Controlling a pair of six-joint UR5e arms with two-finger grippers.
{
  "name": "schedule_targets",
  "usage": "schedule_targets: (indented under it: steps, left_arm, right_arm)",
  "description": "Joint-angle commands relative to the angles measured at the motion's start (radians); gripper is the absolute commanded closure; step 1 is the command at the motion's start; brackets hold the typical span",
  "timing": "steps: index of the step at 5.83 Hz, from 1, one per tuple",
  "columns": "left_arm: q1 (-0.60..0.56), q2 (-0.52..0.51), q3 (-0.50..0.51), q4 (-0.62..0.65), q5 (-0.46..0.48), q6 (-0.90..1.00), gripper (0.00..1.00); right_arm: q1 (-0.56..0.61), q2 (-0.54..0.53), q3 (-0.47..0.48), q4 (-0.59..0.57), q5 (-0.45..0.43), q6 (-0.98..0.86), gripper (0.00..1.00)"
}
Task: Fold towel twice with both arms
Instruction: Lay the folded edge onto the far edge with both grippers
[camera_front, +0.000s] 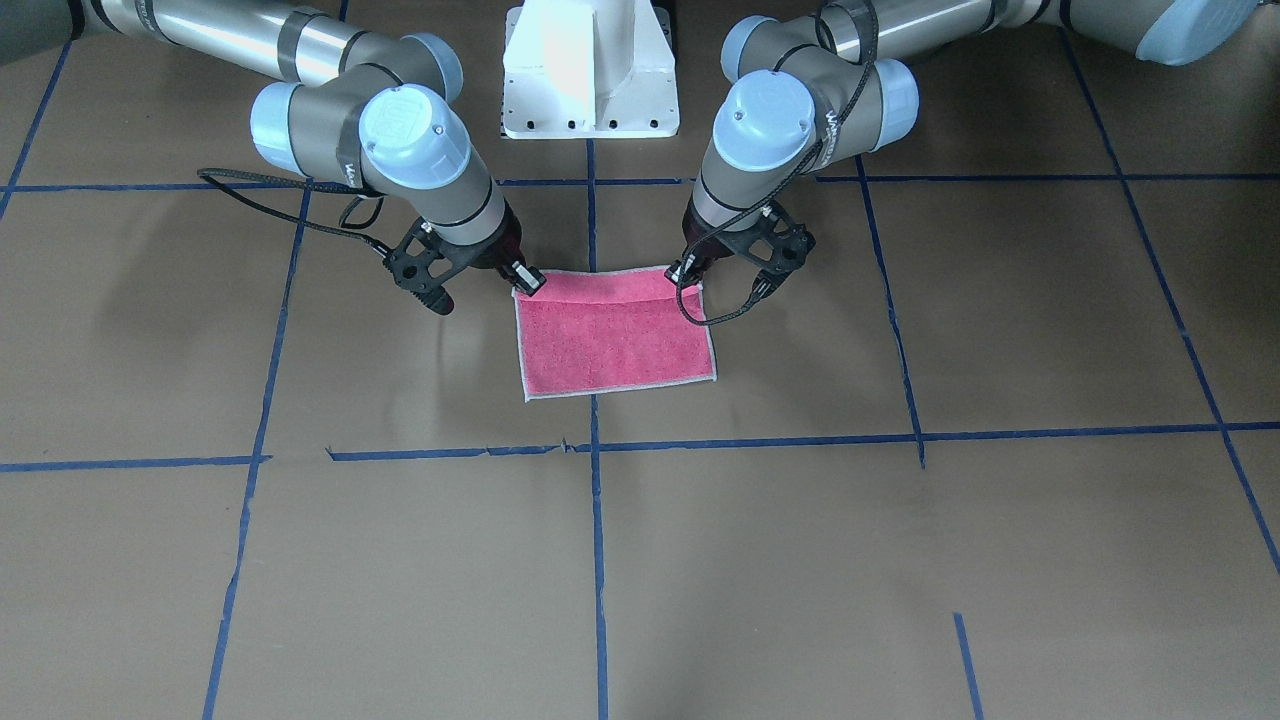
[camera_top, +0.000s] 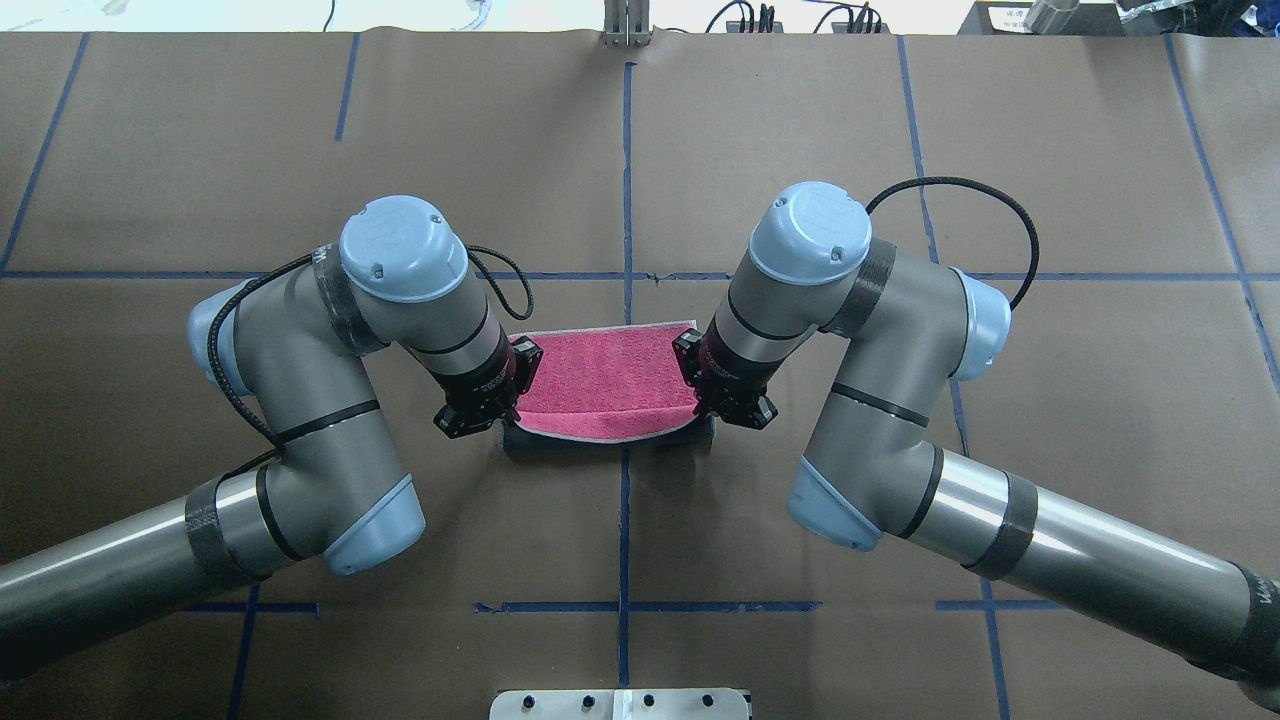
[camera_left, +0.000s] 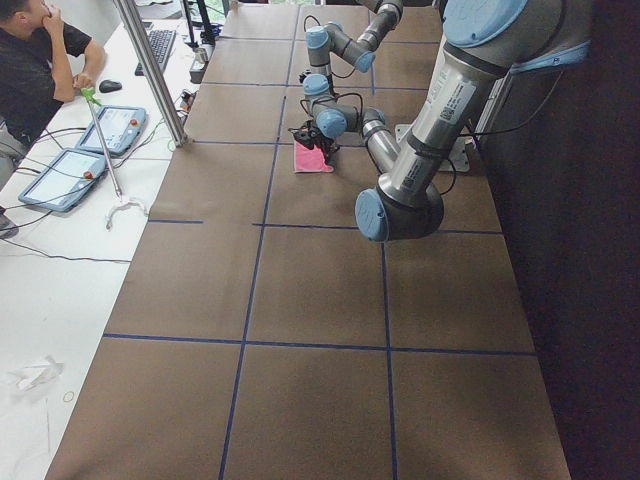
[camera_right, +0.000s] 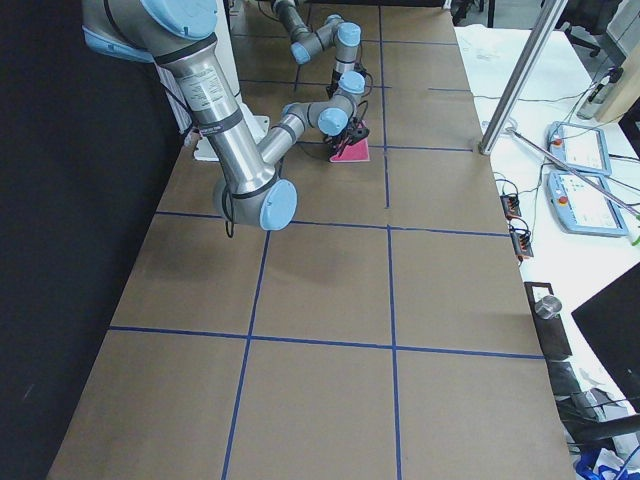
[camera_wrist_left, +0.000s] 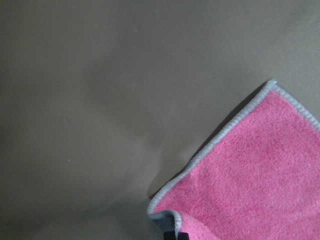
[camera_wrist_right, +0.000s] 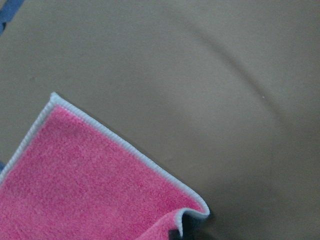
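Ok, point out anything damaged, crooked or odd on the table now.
Nothing serious. The towel lies slightly skewed to the blue tape line, which has a gap and a ragged spot. The left gripper and right gripper hold its robot-side corners raised, as a fold needs.

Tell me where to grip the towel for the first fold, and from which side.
The two robot-side corners, one per gripper, each from its own outer side. The towel is flat and thin, so only its edge corners offer a pinch. The left gripper and right gripper pinch them now, that edge raised.
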Motion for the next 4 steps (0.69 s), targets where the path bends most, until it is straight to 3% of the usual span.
schedule_targets:
  steps: [1,4]
  left_arm:
    - [-0.026,-0.004,0.052,-0.058,0.0,-0.002,1.0]
    - [-0.054,-0.013,0.076,-0.062,-0.002,-0.002,1.0]
  right_arm:
    - [0.015,0.007,-0.044,0.048,0.0,0.0,1.0]
    - [0.037,0.015,-0.059,0.049,0.003,0.0,1.0]
